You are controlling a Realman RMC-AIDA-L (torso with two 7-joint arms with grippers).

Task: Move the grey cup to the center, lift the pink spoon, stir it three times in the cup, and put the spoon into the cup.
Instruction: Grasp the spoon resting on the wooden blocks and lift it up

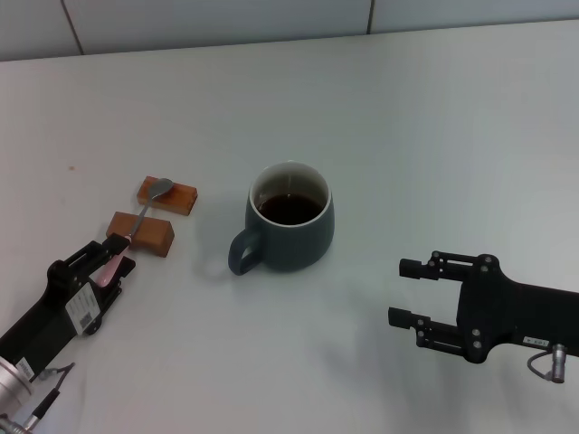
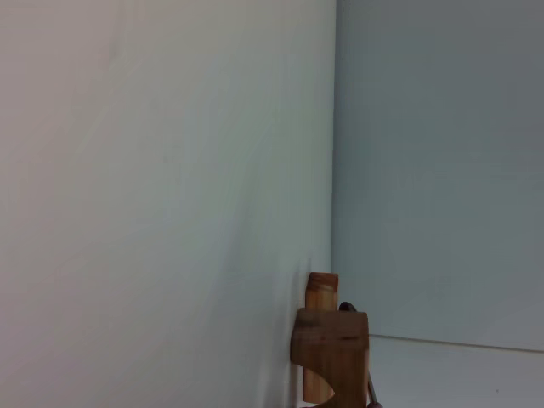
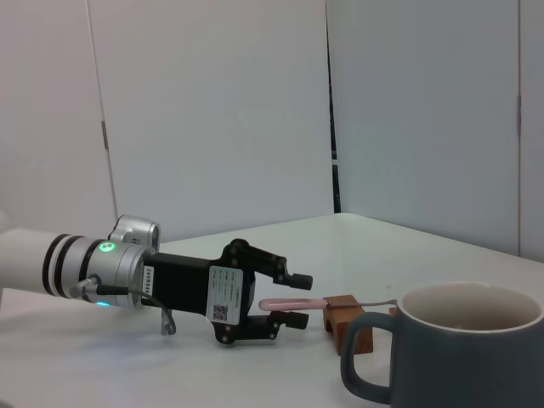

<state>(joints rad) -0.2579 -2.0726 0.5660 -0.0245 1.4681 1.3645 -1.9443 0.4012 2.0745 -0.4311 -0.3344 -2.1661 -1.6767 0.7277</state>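
Observation:
The grey cup stands mid-table with dark liquid inside and its handle toward me on the left; it also shows in the right wrist view. The pink spoon lies across two brown wooden blocks, silver bowl on the far block. Its pink handle end sits between the fingers of my left gripper, which is open around it, fingers apart. My right gripper is open and empty, low over the table to the right of the cup.
The two wooden blocks sit left of the cup; they also show in the left wrist view. A white wall runs along the table's far edge.

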